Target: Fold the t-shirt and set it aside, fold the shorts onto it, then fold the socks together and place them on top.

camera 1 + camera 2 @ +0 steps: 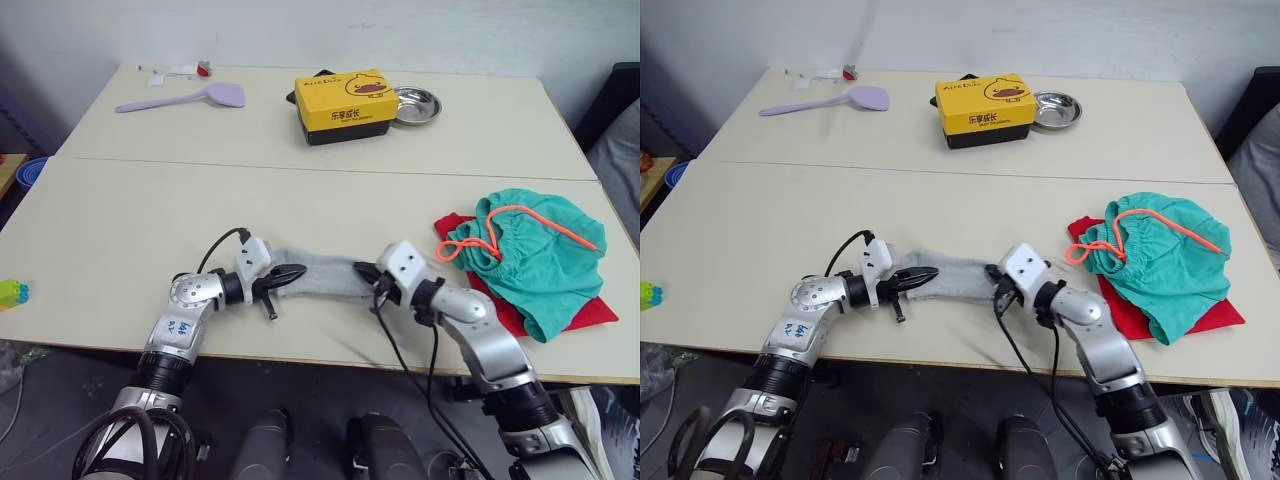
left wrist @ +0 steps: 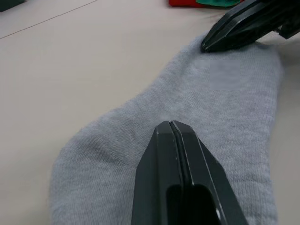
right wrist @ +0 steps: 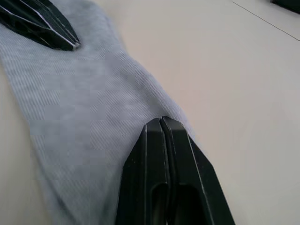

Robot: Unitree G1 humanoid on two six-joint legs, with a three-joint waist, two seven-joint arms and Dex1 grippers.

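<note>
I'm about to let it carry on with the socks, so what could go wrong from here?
Both the left gripper and right gripper are shut with their tips on the grey socks, so they may drag rather than lift. The socks lie near the table's front edge and could slide off. The teal shorts sit bunched on the red t-shirt, an uneven base.

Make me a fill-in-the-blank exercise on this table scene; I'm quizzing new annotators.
1. The left claw and right claw meet opposite ends of the grey ____.
2. The teal shorts lie on the ____ t-shirt.
3. Both claws' fingers are ____.

Missing words: socks; red; shut
</note>
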